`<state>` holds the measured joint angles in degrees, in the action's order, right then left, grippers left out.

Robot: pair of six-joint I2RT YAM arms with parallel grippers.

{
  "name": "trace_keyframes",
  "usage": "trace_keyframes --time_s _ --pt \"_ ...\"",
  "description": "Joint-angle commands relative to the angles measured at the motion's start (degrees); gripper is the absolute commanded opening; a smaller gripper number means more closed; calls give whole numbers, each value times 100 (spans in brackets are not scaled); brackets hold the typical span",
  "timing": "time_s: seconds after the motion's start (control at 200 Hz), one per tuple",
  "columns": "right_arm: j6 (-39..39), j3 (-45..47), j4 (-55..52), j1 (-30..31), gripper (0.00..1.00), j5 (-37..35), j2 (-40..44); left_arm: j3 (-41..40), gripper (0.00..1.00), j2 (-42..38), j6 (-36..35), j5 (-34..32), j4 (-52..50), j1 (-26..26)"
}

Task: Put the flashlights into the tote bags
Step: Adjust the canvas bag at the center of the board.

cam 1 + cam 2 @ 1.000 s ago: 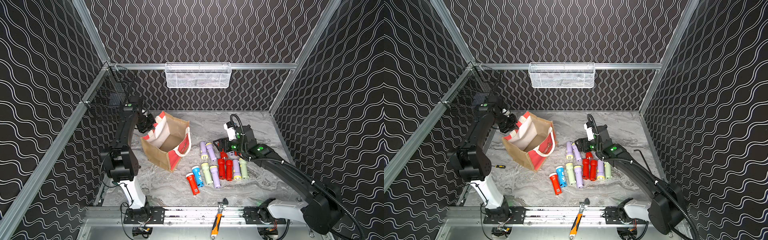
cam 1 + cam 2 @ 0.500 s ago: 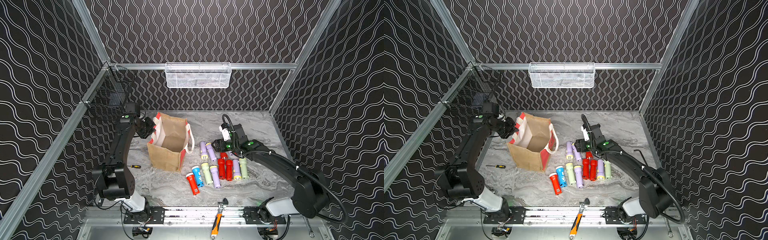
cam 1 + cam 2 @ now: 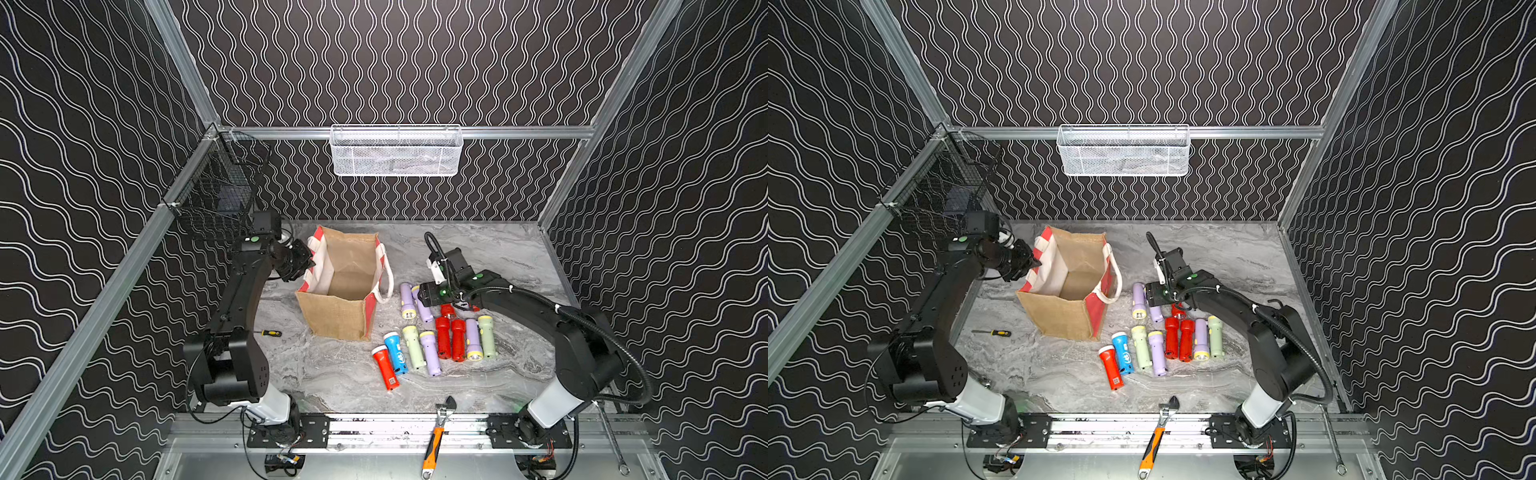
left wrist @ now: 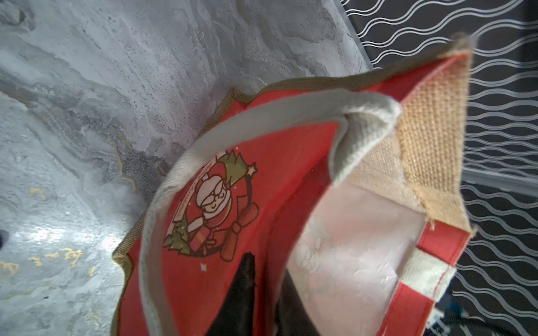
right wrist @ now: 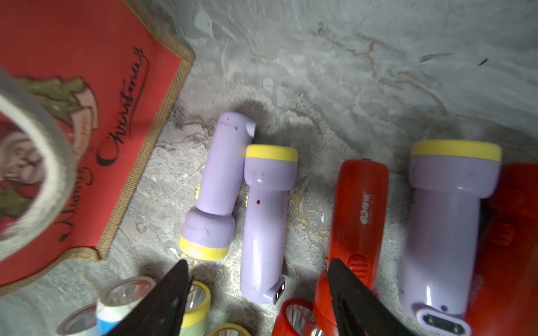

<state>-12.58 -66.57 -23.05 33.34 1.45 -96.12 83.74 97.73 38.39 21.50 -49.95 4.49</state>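
The tote bag [image 3: 345, 316] stands upright and open on the marble table, left of centre in both top views. My left gripper [image 3: 307, 266] is at its left rim. In the left wrist view its jaws [image 4: 267, 270] stand narrow, with the bag's red wall between them. Several flashlights [image 3: 430, 353], red, lilac, pale green and one blue, lie in rows right of the bag. My right gripper [image 3: 428, 305] hangs low over the back ones. In the right wrist view it [image 5: 257, 263] is open, and a lilac flashlight [image 5: 265, 221] lies between its fingers, untouched.
A small screwdriver [image 3: 270, 333] lies left of the bag. An orange-handled wrench [image 3: 434, 442] rests on the front rail, a spanner [image 3: 609, 436] at the front right. A white mesh basket [image 3: 397, 151] hangs on the back wall, a black wire basket [image 3: 216, 199] on the left.
The bag went from standing at an angle to standing squarer, carried a little right by my left gripper. The right gripper came down over the lilac flashlights and narrowed slightly.
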Motion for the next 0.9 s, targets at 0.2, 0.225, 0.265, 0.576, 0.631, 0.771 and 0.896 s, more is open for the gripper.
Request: trace_keyframes --time_s 0.2,0.225,0.265,0.576,0.631,0.771,0.896 --pt "79 -208 -523 76 76 -316 -380 275 32 136 -795 8 -435 6" --pt "81 -213 -533 77 76 -331 -389 267 32 163 -823 4 -444 7" --pt "80 -217 -543 76 76 -334 -413 257 32 199 -869 -20 -453 -1" --pt "137 -471 -537 96 70 -198 -884 465 30 334 -1368 -487 -855 -8" --pt "159 -569 -560 94 68 -181 -979 471 30 337 -1408 -472 -864 -10" --pt "169 -773 -626 124 66 -177 -1206 468 30 354 -1474 -484 -880 -10" --pt "161 -861 -712 142 63 -245 -1493 476 30 378 -1534 -445 -919 -4"
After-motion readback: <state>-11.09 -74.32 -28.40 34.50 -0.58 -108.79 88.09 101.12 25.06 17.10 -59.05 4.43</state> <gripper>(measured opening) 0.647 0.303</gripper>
